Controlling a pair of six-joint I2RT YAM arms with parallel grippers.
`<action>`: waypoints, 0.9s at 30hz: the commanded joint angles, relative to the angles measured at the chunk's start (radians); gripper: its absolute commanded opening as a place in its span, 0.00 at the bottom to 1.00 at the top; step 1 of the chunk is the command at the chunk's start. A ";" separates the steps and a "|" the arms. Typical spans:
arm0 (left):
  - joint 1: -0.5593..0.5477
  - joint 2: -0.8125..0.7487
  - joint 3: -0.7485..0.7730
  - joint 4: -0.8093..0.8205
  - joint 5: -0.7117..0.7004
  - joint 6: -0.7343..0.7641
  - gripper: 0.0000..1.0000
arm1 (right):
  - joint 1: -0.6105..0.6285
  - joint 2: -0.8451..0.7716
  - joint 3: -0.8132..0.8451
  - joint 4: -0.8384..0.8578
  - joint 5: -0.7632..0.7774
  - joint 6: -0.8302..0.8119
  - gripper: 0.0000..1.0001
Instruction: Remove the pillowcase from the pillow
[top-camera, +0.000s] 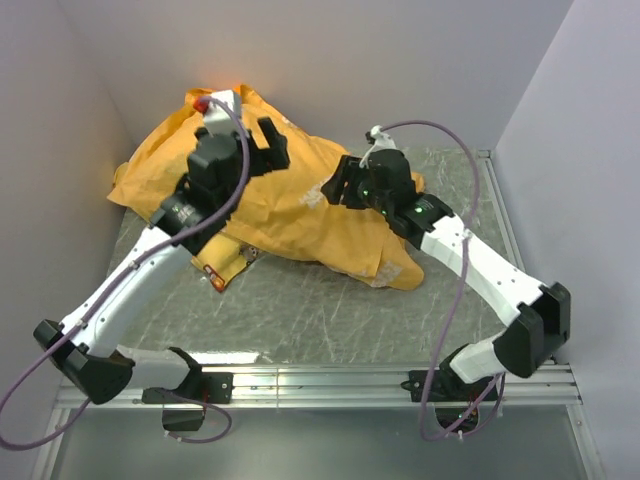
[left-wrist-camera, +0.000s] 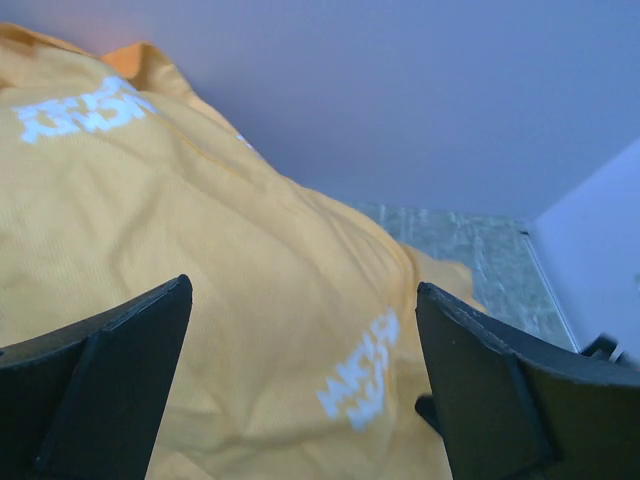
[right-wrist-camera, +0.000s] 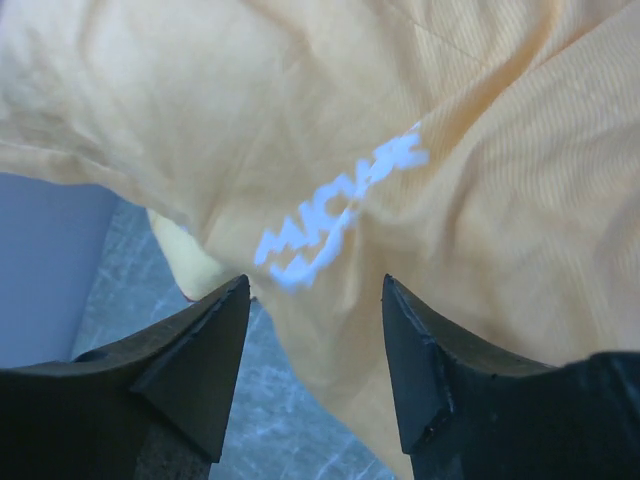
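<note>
The pillowcase (top-camera: 290, 205) lies in a plump orange heap at the back of the table (top-camera: 330, 315), its left end against the back wall (top-camera: 400, 60) and its right end trailing down towards the right arm. The pillow is mostly hidden, so whether it is inside cannot be told. The left gripper (top-camera: 265, 145) hangs over the top of the heap, and in its wrist view its fingers (left-wrist-camera: 110, 380) stand wide apart with the cloth lying between and below them, nothing pinched. The right gripper (top-camera: 335, 185) points at the heap's right side, and its fingers (right-wrist-camera: 200, 360) are also spread and grip nothing, with the cloth's edge and white lettering (right-wrist-camera: 340, 205) just beyond the tips. A yellow corner (top-camera: 228, 268) with red print pokes out under the heap's near edge, beside the left arm
</note>
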 joint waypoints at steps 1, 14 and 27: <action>-0.110 -0.017 -0.133 0.109 -0.088 0.013 0.99 | -0.029 -0.131 0.006 0.003 0.084 -0.008 0.64; -0.538 0.466 0.136 0.116 -0.423 0.235 0.99 | -0.422 -0.421 -0.466 0.053 0.063 0.071 0.69; -0.550 0.838 0.471 0.115 -0.570 0.539 0.99 | -0.578 -0.361 -0.688 0.257 -0.233 0.156 0.71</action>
